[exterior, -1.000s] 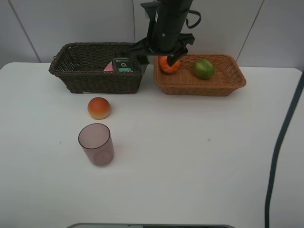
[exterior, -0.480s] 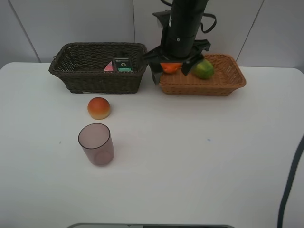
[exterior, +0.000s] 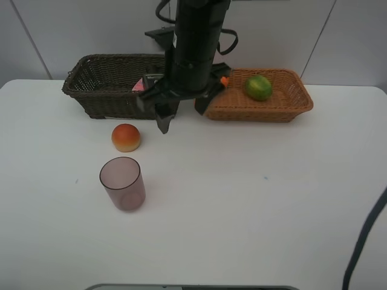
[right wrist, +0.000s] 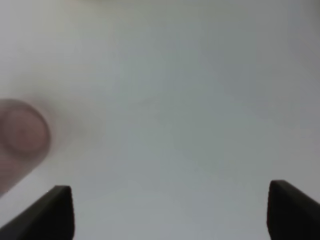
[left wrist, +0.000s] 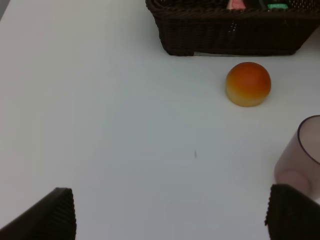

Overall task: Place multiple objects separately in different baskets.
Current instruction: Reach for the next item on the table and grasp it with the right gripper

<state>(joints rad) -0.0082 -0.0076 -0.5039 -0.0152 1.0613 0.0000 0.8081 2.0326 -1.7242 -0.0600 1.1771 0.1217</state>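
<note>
The red-orange peach-like fruit (exterior: 126, 137) and the mauve cup (exterior: 123, 183) stand on the white table. My right gripper (exterior: 180, 113) hangs open and empty over the table in front of the dark brown basket (exterior: 97, 90), right of the fruit. That basket holds the black bottle (exterior: 154, 78) and the pink tube (exterior: 138, 86). The light tan basket (exterior: 284, 106) holds the green fruit (exterior: 258, 87) and the orange (exterior: 224, 80), mostly hidden by the arm. The left wrist view shows the fruit (left wrist: 248, 84), cup (left wrist: 302, 155), basket (left wrist: 225, 37) and my open left gripper (left wrist: 172, 215).
The right wrist view is blurred: white table, the cup (right wrist: 22, 132) and my open gripper (right wrist: 170, 210). A dark cable (exterior: 363, 235) runs down the right edge of the high view. A grey wall stands behind both baskets.
My right gripper has moved away from the orange in the light basket and swung left. It now hangs in front of the dark basket. The orange stays in the light basket.
</note>
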